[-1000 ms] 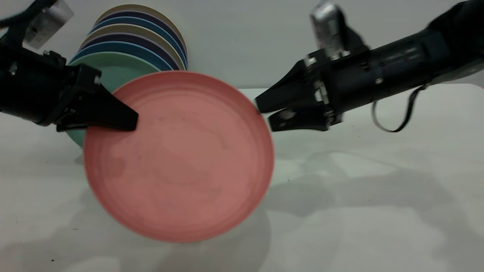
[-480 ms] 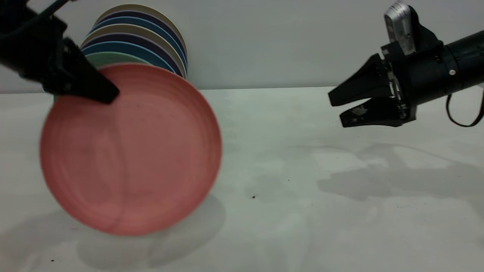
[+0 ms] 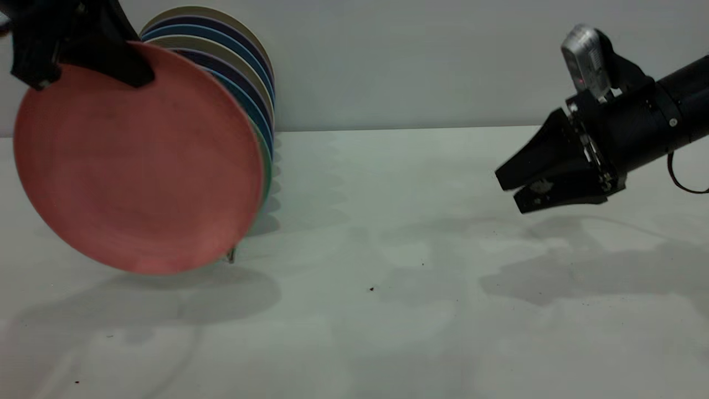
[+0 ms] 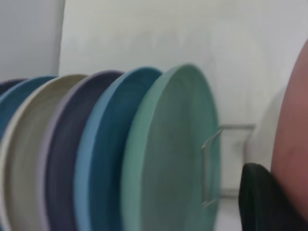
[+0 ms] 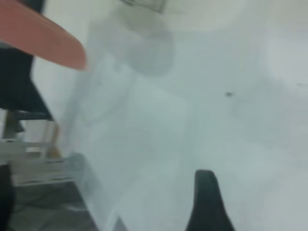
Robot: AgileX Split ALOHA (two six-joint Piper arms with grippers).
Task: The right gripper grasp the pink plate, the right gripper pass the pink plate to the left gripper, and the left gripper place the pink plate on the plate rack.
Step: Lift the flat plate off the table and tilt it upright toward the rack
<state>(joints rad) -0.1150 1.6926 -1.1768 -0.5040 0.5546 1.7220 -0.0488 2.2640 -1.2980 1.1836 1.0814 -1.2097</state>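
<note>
The pink plate (image 3: pixel 138 160) stands nearly upright at the left, just in front of the row of racked plates. My left gripper (image 3: pixel 135 75) is shut on its top rim from above. In the left wrist view one black finger (image 4: pixel 260 197) lies against the pink plate (image 4: pixel 293 144), with a gap to the teal-green plate (image 4: pixel 168 159). A wire loop of the plate rack (image 4: pixel 211 168) shows in that gap, and a wire end of the rack (image 3: pixel 231 255) pokes out below the pink plate. My right gripper (image 3: pixel 509 191) hovers at the far right, open and holding nothing.
Several plates (image 3: pixel 243 72) in cream, dark blue and blue stand on edge in the rack behind the pink one, close to the back wall. The white table (image 3: pixel 388 288) stretches bare between the two arms. The right wrist view shows the table's edge (image 5: pixel 91 192).
My left gripper has carried the pink plate up and to the left, to the front of the racked plates. My right gripper has let go and drawn back to the right, dropping slightly.
</note>
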